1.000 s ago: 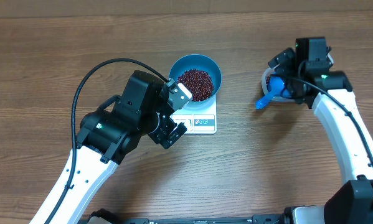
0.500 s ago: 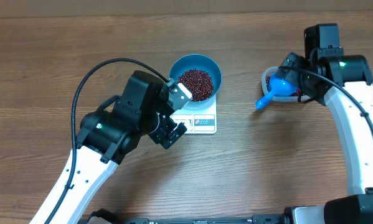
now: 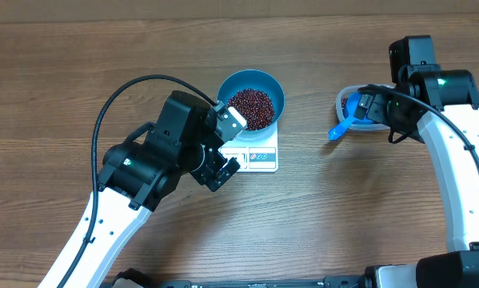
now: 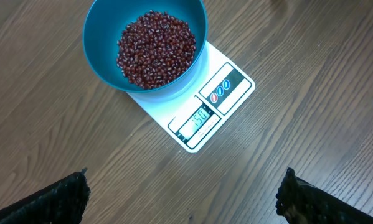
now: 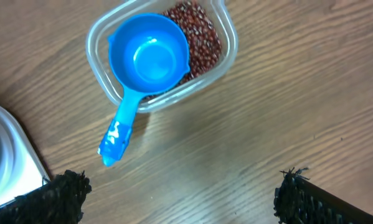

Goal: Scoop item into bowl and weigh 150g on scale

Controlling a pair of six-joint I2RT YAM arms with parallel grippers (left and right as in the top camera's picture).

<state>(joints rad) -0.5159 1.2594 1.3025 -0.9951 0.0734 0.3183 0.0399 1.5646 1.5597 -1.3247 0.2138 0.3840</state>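
The blue bowl stands on the white scale and holds a heap of red-brown beans. The scale's display is lit. My left gripper is open at the left edge of the scale, over bare wood. My right gripper is open beside the clear tub. More beans lie in the tub. The empty blue scoop rests in it, its handle sticking out over the rim.
The wooden table runs all round. A black cable loops above the left arm. A white edge shows at the lower left of the right wrist view.
The right arm has moved a little but is still close to the scoop, which stays in the tub. The left arm, bowl and scale have not moved.
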